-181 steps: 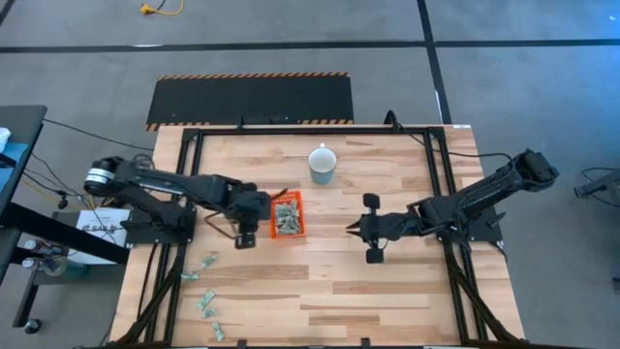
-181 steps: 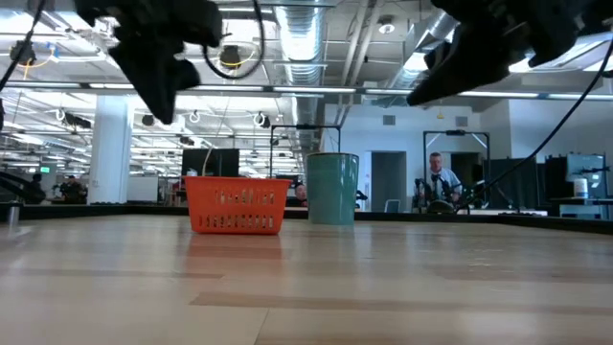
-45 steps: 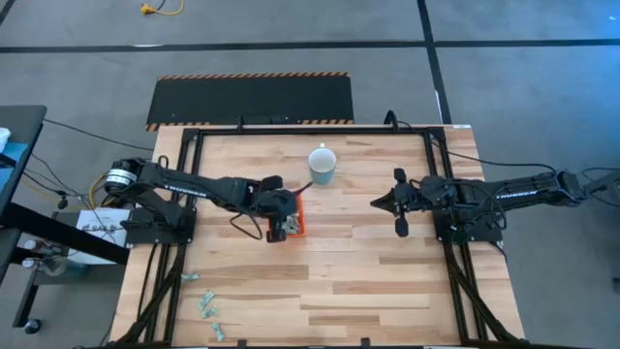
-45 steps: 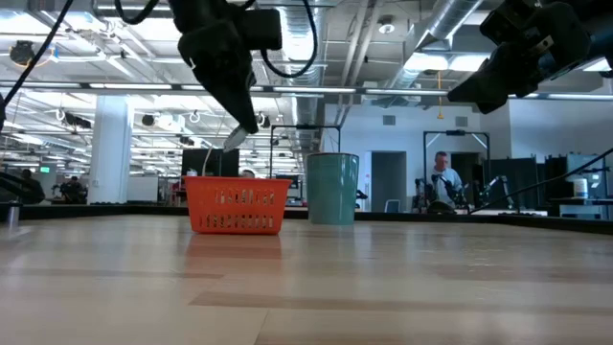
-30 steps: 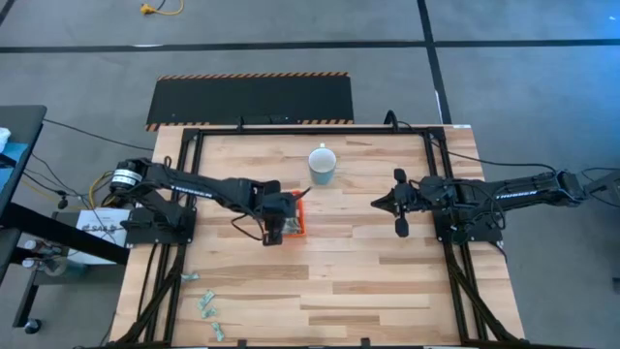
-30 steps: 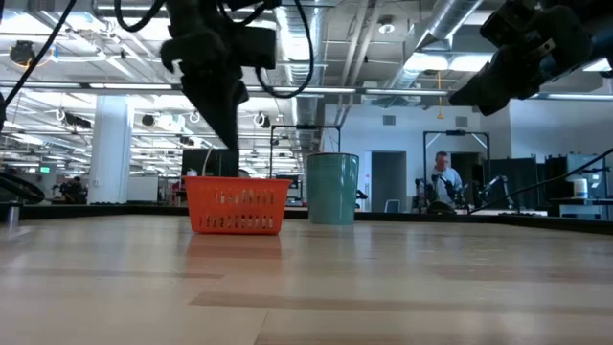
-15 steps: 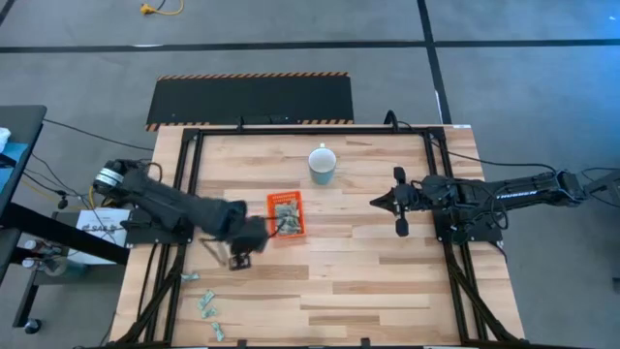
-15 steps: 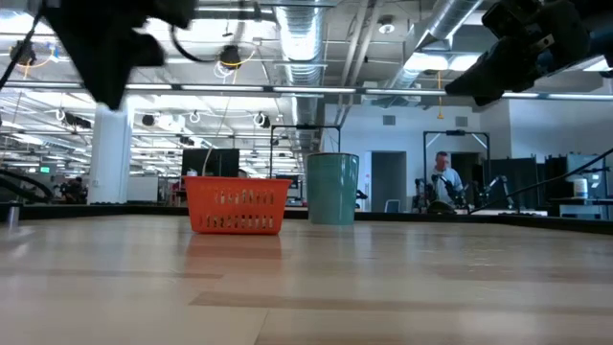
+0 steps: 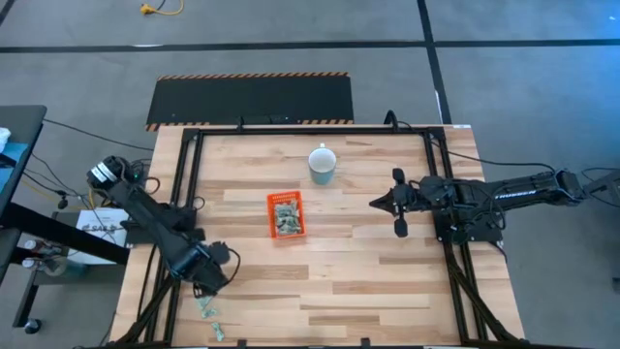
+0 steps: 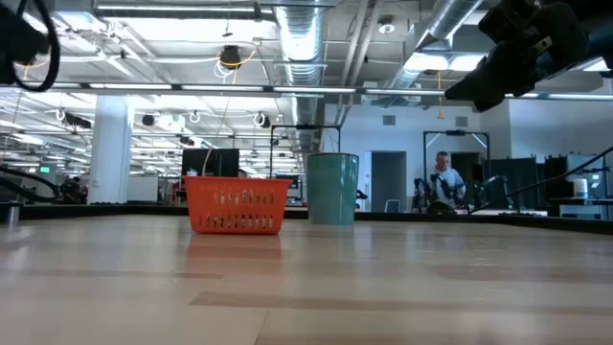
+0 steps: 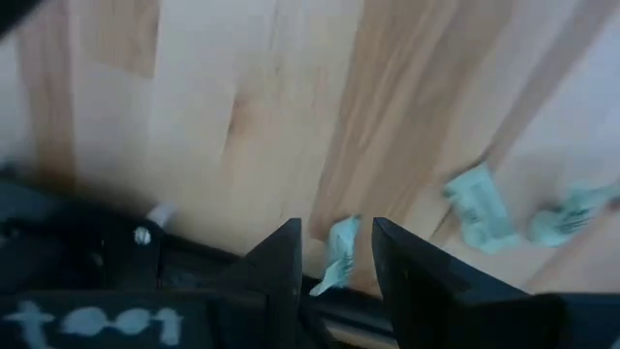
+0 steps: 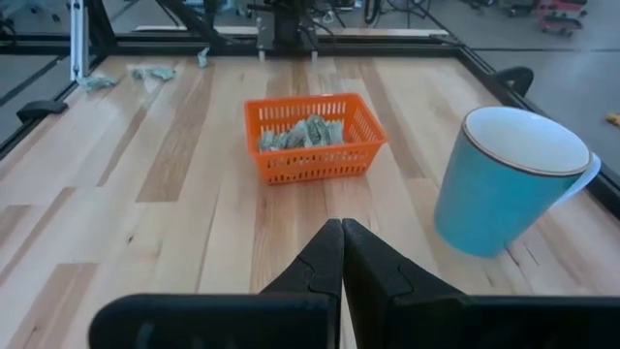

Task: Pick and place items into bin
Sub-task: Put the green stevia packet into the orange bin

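Note:
The orange bin (image 9: 286, 214) sits mid-table with several green-and-white items (image 12: 295, 134) in it. Loose items lie near the table's near-left corner (image 9: 204, 306), (image 9: 217, 333). My left gripper (image 9: 207, 279) hovers over that corner, open. In the left wrist view its fingers (image 11: 283, 260) stand on either side of one item (image 11: 339, 252), and two more items (image 11: 479, 207) lie beyond. Whether the fingers touch that item, I cannot tell. My right gripper (image 12: 341, 236) is shut and holds nothing. It waits raised at the table's right (image 9: 376, 204), pointing at the bin.
A pale blue mug (image 9: 322, 165) stands beyond the bin, toward the far edge. A black frame (image 9: 184, 184) runs round the table's sides. Bare wood (image 9: 368, 281) lies between the bin and the near edge. A person (image 10: 438, 182) is in the room behind.
My left gripper has left the bin, where its fingers hung above it, and has swung toward the table's near-left corner, ending low over the loose items. The bin and mug have stayed in place.

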Action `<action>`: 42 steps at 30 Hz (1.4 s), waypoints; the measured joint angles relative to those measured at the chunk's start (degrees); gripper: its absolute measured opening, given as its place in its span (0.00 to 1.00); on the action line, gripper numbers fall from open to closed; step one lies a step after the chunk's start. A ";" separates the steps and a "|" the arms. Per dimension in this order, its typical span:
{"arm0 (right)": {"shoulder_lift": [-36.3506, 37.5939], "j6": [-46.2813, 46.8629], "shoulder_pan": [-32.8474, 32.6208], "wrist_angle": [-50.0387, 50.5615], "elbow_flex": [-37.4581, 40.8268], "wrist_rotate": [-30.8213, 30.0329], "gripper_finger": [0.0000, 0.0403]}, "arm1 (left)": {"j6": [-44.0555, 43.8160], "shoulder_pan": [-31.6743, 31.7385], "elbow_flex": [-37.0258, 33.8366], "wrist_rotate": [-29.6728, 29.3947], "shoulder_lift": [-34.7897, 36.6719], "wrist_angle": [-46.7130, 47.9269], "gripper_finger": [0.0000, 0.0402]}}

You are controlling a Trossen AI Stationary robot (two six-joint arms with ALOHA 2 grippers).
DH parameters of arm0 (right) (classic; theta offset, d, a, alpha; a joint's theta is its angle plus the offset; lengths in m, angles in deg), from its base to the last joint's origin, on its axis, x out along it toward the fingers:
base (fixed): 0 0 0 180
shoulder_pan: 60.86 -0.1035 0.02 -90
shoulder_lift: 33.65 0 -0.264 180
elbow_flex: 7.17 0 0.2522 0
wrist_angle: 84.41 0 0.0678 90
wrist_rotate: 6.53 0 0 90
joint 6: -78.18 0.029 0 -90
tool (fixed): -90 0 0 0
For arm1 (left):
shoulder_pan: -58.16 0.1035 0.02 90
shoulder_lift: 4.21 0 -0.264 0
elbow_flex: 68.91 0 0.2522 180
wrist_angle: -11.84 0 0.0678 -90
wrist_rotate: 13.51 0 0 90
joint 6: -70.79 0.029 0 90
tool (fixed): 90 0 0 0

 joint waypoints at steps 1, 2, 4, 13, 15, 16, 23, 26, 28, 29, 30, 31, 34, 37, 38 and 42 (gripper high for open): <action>0.00 0.00 0.00 0.07 0.00 0.00 0.00 | -0.33 -0.05 -0.77 0.84 -0.10 -0.11 0.29; 0.00 0.00 0.00 0.01 0.00 0.00 0.00 | -1.07 -0.04 -1.74 1.58 -0.19 -0.69 0.29; 0.00 0.00 0.00 -0.03 0.00 0.00 0.00 | -2.72 0.10 -3.17 3.40 -0.21 -1.91 0.29; 0.00 -0.46 0.21 0.15 0.00 -0.07 0.00 | -9.34 0.22 -7.15 16.43 -2.84 -8.78 0.34; 0.00 -0.66 0.22 0.14 0.00 -0.09 0.00 | -6.91 0.27 -7.16 16.82 -4.51 -8.70 0.36; 0.00 -0.92 0.22 0.14 0.00 -0.09 0.00 | -5.62 0.48 -7.15 16.84 -5.45 -8.76 0.36; 0.00 -1.09 0.20 0.11 0.00 -0.20 0.00 | 3.60 2.91 -7.15 18.06 -12.93 -8.62 0.41; 0.00 -1.09 0.22 0.13 0.00 -0.21 0.00 | 6.43 3.75 -7.15 19.08 -15.44 -7.33 0.42; 0.00 -1.09 0.20 0.14 0.00 -0.20 0.00 | 7.58 4.02 -7.15 19.20 -16.63 -6.93 0.43; 0.00 -1.09 0.20 0.14 0.00 -0.20 0.00 | 8.03 4.06 -7.15 19.16 -17.15 -6.68 0.43; 0.00 -1.09 0.22 0.14 0.00 -0.20 0.00 | 8.45 4.06 -7.15 19.16 -17.67 -6.63 0.43; 0.00 -1.09 0.22 0.14 0.00 -0.20 0.00 | 8.84 4.04 -7.15 19.16 -18.19 -6.77 0.43; 0.00 -1.07 0.21 0.14 0.00 -0.20 0.00 | 10.59 4.04 -7.14 19.35 -19.20 -7.08 0.43; 0.00 -1.07 0.20 0.13 0.00 -0.20 0.00 | 11.78 4.08 -7.04 19.59 -19.85 -7.39 0.43; 0.00 -1.07 0.20 0.14 0.00 -0.20 0.00 | 12.06 4.08 -6.99 19.60 -20.01 -7.58 0.43; 0.00 -1.07 0.20 0.16 0.00 -0.20 0.00 | 12.34 4.06 -6.99 19.40 -20.06 -7.79 0.40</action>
